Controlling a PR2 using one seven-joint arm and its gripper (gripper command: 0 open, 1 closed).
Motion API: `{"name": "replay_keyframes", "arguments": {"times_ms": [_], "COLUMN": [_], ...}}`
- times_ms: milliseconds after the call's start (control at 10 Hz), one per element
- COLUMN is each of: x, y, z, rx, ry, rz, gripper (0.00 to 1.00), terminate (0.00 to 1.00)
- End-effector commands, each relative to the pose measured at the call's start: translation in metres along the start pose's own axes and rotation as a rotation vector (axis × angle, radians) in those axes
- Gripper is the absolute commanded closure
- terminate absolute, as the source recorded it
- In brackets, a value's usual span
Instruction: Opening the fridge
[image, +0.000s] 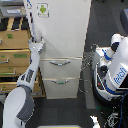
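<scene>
Exterior view: fridge (62, 30) fills the frame's upper centre. The pincer (36, 46) sits at the upper door's left edge, likely to pull it; whether it grips I cannot tell.

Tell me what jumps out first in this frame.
The tall white fridge fills the centre, a green sticker on its upper door and two drawers with silver handles below. An arm rises from the lower left, its claw at the upper door's left edge; whether it grips is too blurred to tell. A white-and-blue robot body stands at the exterior view's right, a tan cabinet at its left.
</scene>
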Motion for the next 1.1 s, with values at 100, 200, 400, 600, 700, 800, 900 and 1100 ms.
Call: {"name": "replay_keyframes", "arguments": {"times_ms": [100, 200, 400, 600, 700, 800, 900, 1100], "x": [-0.005, -0.005, -0.009, -0.012, -0.014, -0.016, -0.016, -0.016], "y": [0.011, 0.013, 0.013, 0.02, 0.023, 0.025, 0.025, 0.025], "z": [-0.026, -0.028, -0.037, -0.041, -0.04, -0.041, -0.046, -0.049], "rx": [-0.07, -0.066, -0.069, -0.067, -0.066, -0.069, -0.064, -0.067], "ry": [-0.017, -0.016, -0.004, 0.001, 0.001, 0.002, 0.006, 0.009], "rz": [-0.041, -0.044, -0.05, -0.052, -0.05, -0.048, -0.048, -0.05], "gripper": [1.0, 1.0, 1.0, 1.0, 1.0, 1.0, 1.0, 1.0], "terminate": [0.0, 0.0, 0.0, 0.0, 0.0, 0.0, 0.0, 0.0]}}
